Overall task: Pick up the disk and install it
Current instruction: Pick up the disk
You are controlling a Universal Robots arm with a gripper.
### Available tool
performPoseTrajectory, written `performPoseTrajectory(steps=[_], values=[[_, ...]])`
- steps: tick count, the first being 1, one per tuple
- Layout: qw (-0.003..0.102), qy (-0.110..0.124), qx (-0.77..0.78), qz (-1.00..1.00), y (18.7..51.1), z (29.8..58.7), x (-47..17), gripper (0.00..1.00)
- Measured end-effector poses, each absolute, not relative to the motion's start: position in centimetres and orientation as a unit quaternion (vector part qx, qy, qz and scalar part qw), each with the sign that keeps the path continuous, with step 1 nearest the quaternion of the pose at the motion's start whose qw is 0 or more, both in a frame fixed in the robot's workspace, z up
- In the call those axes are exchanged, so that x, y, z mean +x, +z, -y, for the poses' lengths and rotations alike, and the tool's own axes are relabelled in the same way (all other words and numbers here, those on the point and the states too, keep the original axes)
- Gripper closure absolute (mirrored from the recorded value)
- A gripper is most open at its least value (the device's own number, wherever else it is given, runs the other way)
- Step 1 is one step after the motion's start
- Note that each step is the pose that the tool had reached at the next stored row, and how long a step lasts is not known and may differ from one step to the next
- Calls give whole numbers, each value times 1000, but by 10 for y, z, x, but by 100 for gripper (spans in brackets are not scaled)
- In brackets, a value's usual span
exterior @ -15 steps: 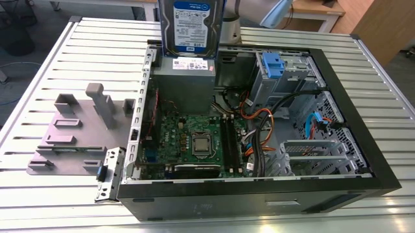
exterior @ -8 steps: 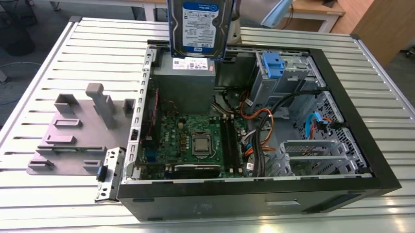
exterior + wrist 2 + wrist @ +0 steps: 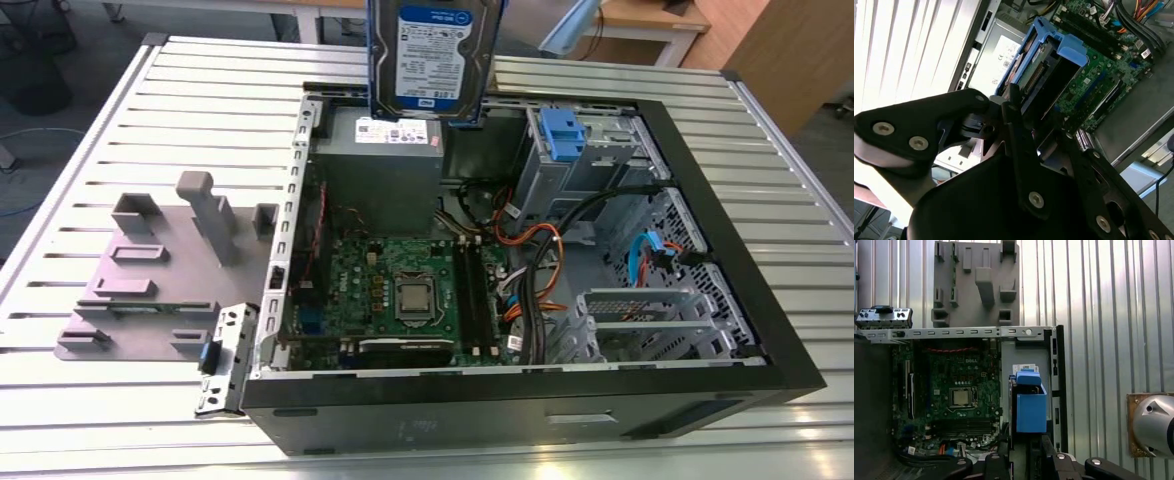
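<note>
The disk (image 3: 430, 70) bears a blue-and-white label (image 3: 433, 40); motherboard (image 3: 400, 285) green.

I work over a ribbed metal surface (image 3: 107, 420). Behind it stand pale wooden desks (image 3: 661, 20), a wooden cabinet (image 3: 787, 55), and grey-blue floor (image 3: 40, 140).

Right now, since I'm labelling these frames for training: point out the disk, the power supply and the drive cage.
disk (image 3: 431, 50): exterior view, on its white-and-blue label.
power supply (image 3: 380, 185): exterior view, on its bare grey face.
drive cage (image 3: 562, 135): exterior view, on its blue latch.
</note>
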State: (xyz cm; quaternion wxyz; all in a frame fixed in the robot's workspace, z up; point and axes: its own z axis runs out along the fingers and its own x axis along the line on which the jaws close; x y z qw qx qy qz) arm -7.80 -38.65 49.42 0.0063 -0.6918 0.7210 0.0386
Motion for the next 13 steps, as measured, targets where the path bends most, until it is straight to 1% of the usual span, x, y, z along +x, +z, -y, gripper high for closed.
performPoseTrajectory(steps=[13], values=[[6, 39, -692, -721, 493, 387, -44, 65]])
